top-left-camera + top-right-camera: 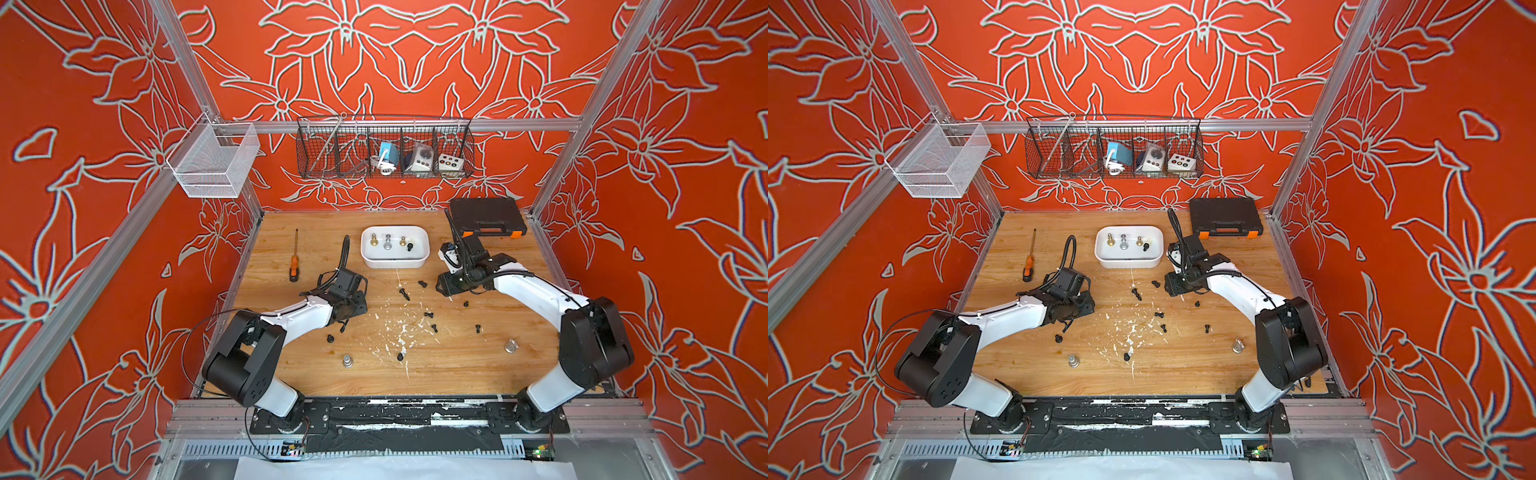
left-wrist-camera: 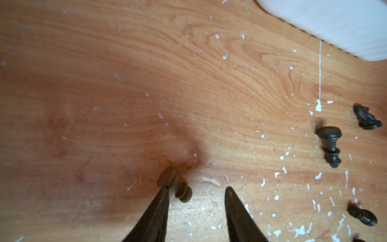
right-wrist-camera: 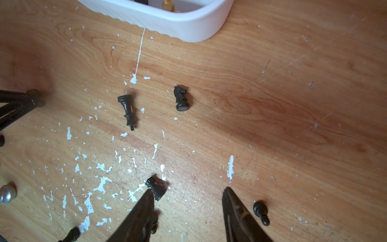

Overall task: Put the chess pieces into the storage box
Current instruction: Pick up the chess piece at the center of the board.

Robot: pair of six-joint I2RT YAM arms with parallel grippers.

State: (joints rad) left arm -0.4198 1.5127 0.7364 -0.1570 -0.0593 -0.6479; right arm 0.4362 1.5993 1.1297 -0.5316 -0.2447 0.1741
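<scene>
Four or five chess pieces [image 1: 387, 242] stand in the storage box [image 1: 395, 262] in both top views, some ten lie outside; the left wrist view shows the left gripper [image 2: 196, 188] half open, touching a brass piece [image 2: 174, 185], the right wrist view the right gripper [image 3: 188, 189] half open, empty.

bright overhead light, soft shadows; brass chess piece [image 2: 175, 186] blurred in left wrist view; top views bow at edges.
</scene>
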